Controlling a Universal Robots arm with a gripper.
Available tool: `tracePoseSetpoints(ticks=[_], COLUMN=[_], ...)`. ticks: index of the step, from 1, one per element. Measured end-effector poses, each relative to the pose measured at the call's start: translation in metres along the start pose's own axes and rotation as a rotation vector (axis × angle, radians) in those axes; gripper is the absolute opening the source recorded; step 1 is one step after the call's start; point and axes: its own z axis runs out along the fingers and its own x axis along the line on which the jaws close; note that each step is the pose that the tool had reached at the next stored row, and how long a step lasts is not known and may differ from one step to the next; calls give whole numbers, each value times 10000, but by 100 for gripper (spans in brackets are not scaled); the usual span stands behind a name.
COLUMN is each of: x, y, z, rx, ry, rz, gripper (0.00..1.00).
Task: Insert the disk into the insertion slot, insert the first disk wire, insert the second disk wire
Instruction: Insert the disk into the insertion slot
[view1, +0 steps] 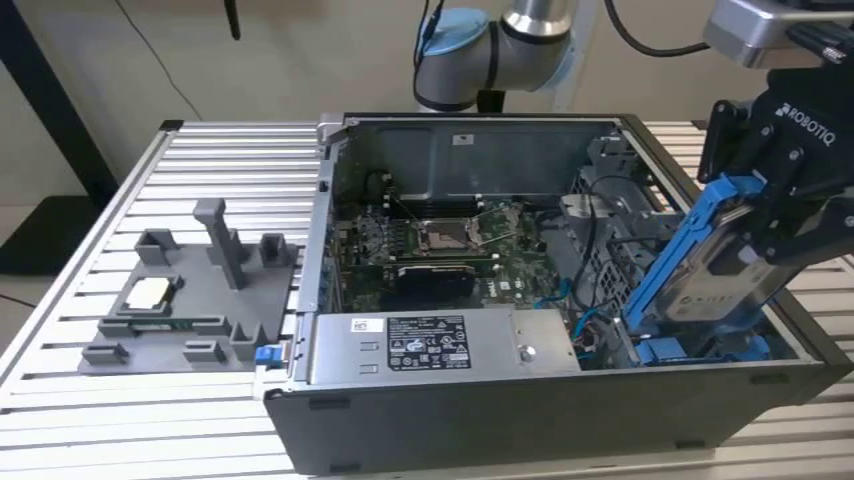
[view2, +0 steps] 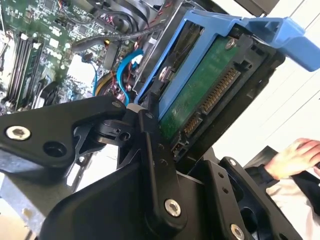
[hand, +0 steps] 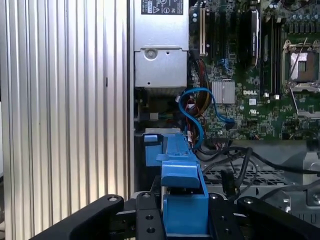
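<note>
The tool (view1: 781, 215) is clamped on the disk (view1: 714, 270). In the first wrist view its black fingers (hand: 146, 220) press on either side of the blue frame around the disk (hand: 182, 175). The second wrist view shows the same grip from below, with the disk's green underside and its row of connector pins (view2: 200, 90) facing the camera.

In the exterior view the disk is tilted, its upper end in the tool and its lower end down inside the computer case (view1: 467, 420) at the exterior view's right. That lower end sits at the slot (view1: 687, 348), a grey bay with blue tabs in the case's corner. Whether it has entered the slot I cannot tell.

Near the bay a blue cable (view2: 121, 75) loops among darker wires. Further into the open case lies the green circuit board (view1: 441, 240), and a silver power box (view1: 427, 345) with a label sits along the near wall.

The case rests on a ribbed metal surface (view1: 134, 410). A grey tray (view1: 187, 300) with upright holders lies on it at the exterior view's left, just beside the case. A person's hand (view2: 295, 157) shows beyond the tool in the second wrist view, well apart from the disk.
</note>
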Motion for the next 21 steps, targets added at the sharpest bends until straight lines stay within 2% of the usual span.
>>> tracePoseSetpoints(ticks=[11, 21], x=[-6, -6], y=[-31, -69], z=[116, 279], rx=[12, 11], ry=[-37, -61], rz=[-2, -1], gripper=[33, 33])
